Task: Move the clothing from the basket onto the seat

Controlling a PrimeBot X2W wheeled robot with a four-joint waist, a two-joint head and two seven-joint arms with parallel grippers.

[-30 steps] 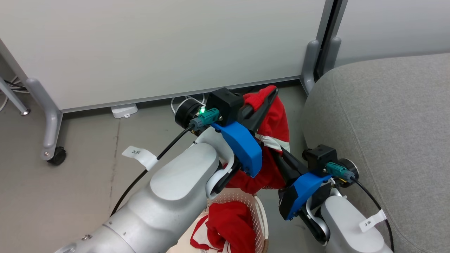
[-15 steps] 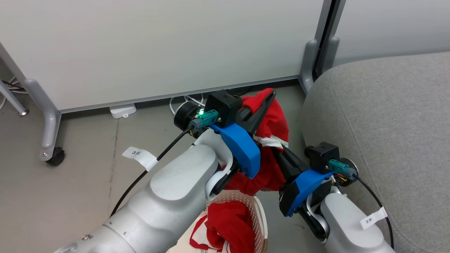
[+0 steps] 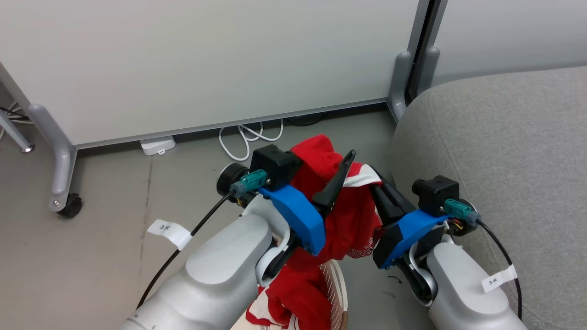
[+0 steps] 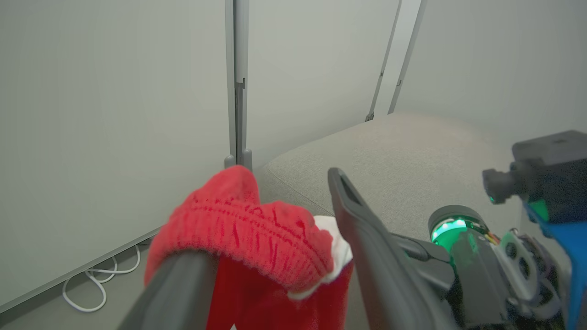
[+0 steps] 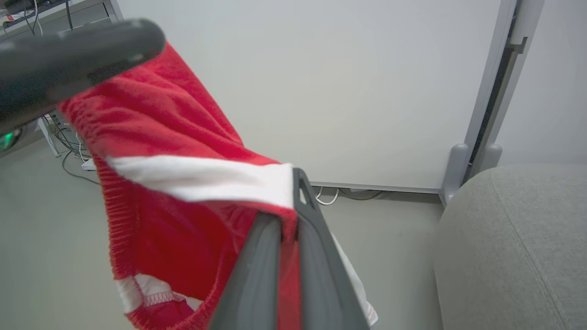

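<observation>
**Two garments: one up, one in basket**

Clothing count: 2 red pieces with white bands.
- The lifted garment (image 3: 348,220) hangs between the two grippers, above the basket (image 3: 338,279). It is just beside the rounded edge of the seat (image 3: 495,137), not on it.
- The second garment (image 3: 293,293) lies bunched inside the basket.

Grippers: 2.
- Right gripper (image 5: 286,206): jaws pressed together, pinching the lifted garment at its white band.
- Left gripper (image 4: 279,183): jaws wide apart, clamping nothing. The garment's ribbed red hem is draped over one of its fingers (image 4: 183,284); the other is bare.

Also there: 2 pale partition panels (image 3: 206,59) behind, 1 white cable (image 3: 250,135) looped on the floor at their foot, and 1 caster (image 3: 69,206) at the left.
</observation>
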